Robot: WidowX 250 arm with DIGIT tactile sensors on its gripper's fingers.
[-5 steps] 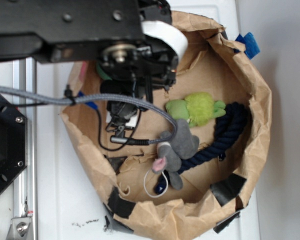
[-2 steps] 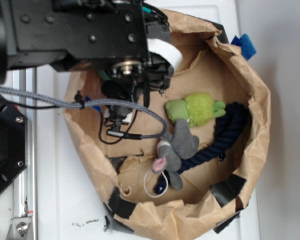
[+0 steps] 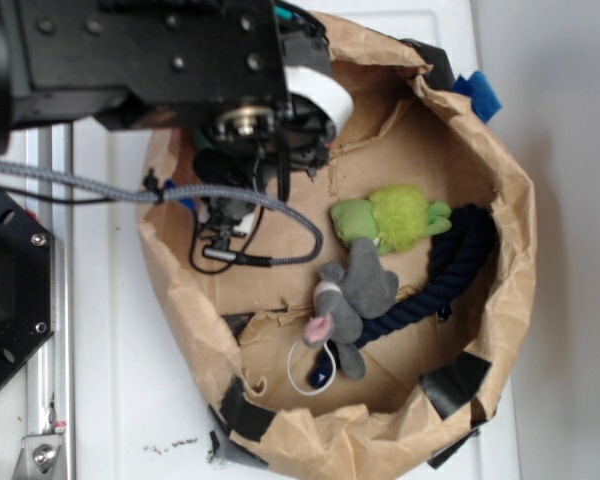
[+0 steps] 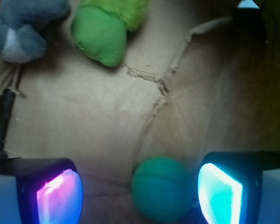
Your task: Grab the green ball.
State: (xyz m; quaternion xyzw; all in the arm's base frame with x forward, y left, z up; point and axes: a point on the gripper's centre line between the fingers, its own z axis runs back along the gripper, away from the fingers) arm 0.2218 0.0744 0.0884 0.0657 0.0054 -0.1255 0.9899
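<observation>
Overhead, a black robot arm reaches from the 10 o'clock corner over a shallow brown paper bag, rolled open like a bowl on a white worktop. Inside the bag, near the centre, lies a lime-green plush toy. At its 7 o'clock sits a grey plush mouse, touching a dark navy rope that curves from 3 o'clock down toward 6 o'clock. Black tape patches mark the bag's rim around 5 and 7 o'clock, and a blue scrap sticks out at 1 o'clock.

From the wrist camera, the end effector hangs low over the bag's creased floor with its jaws spread wide. One pad glows pink-violet at 7 o'clock, the other glows cyan at 5 o'clock. The green ball rests on the paper between them at 6 o'clock, just beside the cyan pad and well apart from the pink one; whether it touches the cyan pad cannot be told. The plush toy's green head shows at 11 o'clock, with the grey mouse at the far 10 o'clock corner.
</observation>
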